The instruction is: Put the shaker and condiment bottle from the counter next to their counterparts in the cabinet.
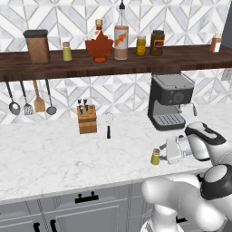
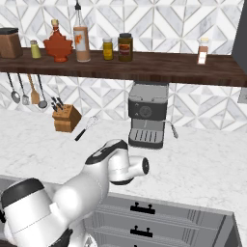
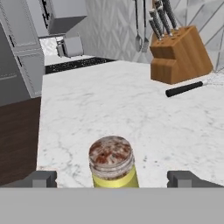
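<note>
White marble counter (image 1: 54, 154), carrying a knife block (image 1: 87, 118), a whisk (image 1: 108, 124), a coffee machine (image 1: 168, 100) and, near the front edge, the small shaker (image 1: 155, 157). Above, dark wooden shelf (image 1: 27, 68), holding a brown canister (image 1: 37, 46), second shaker (image 1: 67, 51), maple-leaf bottle (image 1: 99, 45), tall condiment bottle (image 1: 121, 38), two jars (image 1: 157, 42).

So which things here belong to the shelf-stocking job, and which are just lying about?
Job:
- shaker on the counter, between the open gripper fingers
- condiment bottle, already on the cabinet shelf
- twin shaker and maple-leaf bottle on the shelf

Lying about:
- coffee machine
- knife block
- whisk
- brown canister
- jars
- hanging utensils
</note>
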Robot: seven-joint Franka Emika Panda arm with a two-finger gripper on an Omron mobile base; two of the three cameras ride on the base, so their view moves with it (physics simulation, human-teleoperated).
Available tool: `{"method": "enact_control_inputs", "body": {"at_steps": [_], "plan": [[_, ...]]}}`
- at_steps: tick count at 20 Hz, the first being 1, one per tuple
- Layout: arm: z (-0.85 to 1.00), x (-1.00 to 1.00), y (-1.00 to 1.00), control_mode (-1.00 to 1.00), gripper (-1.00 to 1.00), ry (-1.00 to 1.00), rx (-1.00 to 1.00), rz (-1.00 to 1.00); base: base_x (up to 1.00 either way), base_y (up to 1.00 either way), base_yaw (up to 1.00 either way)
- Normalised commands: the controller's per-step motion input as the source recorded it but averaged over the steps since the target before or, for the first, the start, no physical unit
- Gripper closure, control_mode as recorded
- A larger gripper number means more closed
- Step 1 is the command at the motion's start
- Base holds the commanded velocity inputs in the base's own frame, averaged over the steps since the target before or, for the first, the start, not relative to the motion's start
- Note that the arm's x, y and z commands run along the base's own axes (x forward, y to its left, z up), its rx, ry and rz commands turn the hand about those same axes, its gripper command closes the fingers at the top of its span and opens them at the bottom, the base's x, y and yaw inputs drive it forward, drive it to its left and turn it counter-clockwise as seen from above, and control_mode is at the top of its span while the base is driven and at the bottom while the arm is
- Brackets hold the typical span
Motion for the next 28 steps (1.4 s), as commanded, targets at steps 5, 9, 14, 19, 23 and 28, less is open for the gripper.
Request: {"method": "enact_control_inputs", "body": {"at_steps": [5,9,14,19,23,28], "plan": [[-0.13,0.02,0.0,-1.0,-1.0,0.04,0.03,0.0,0.0,0.0,0.0],[-0.09,0.13,0.0,-1.0,-1.0,0.05,0.04,0.0,0.0,0.0,0.0],[-0.06,0.17,0.0,-1.0,-1.0,0.04,0.03,0.0,0.0,0.0,0.0],[-0.09,0.19,0.0,-1.0,-1.0,0.04,0.02,0.01,0.0,0.0,0.0],[-0.13,0.13,0.0,-1.0,-1.0,0.05,0.02,0.01,0.0,0.0,0.0],[-0.22,0.1,0.18,-1.0,1.0,0.12,-0.03,0.03,0.0,0.0,0.0]]}}
